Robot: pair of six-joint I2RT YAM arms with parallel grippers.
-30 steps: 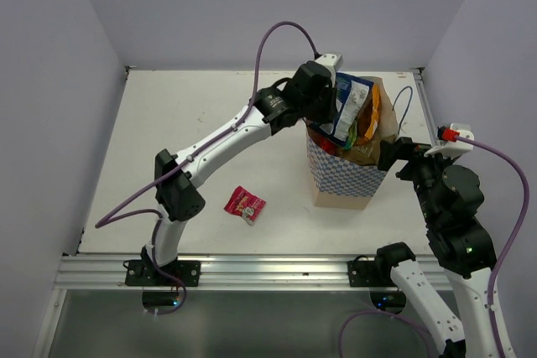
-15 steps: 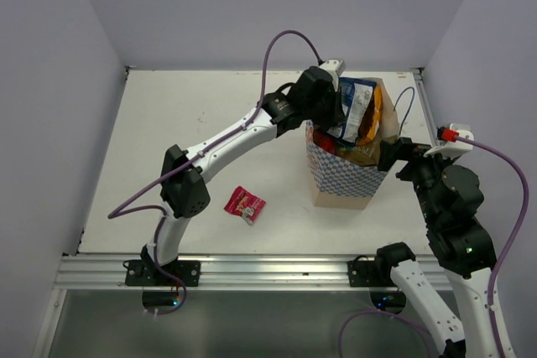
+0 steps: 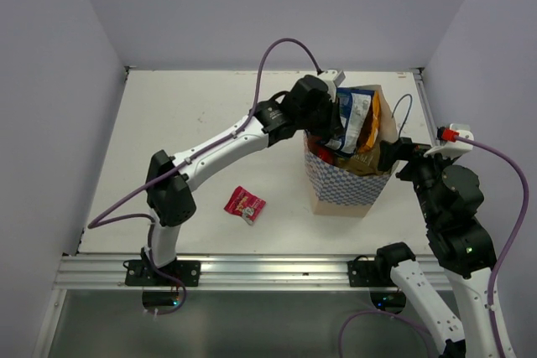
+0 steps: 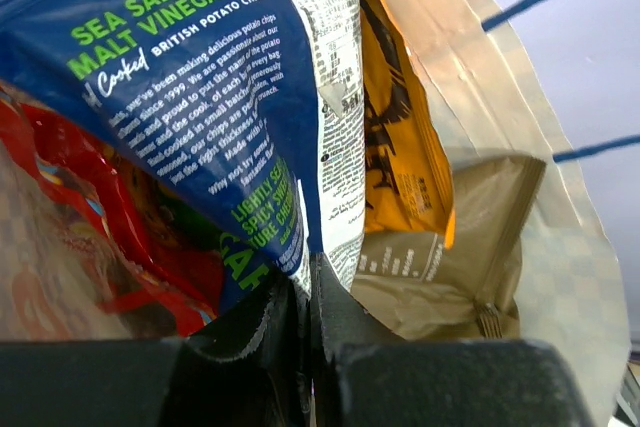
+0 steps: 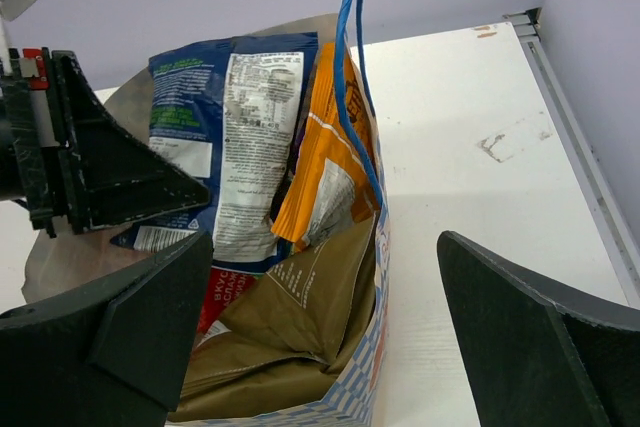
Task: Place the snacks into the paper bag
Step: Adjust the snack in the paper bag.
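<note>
One crinkly blue packet (image 4: 200, 97) is pinched by the left claw (image 4: 308, 332).

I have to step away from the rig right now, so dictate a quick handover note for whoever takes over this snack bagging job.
Left end effector: shut on the lower edge of the dark blue packet, at the mouth of the paper bag.
Right end effector: open at the bag's right side, gripping nothing.
Done: the orange packet, the brown packet and a red wrapper sit in the bag. The dark blue packet stands partly in.
Left: release the dark blue packet, then probably fetch the small red packet lying on the table left of the bag.
</note>
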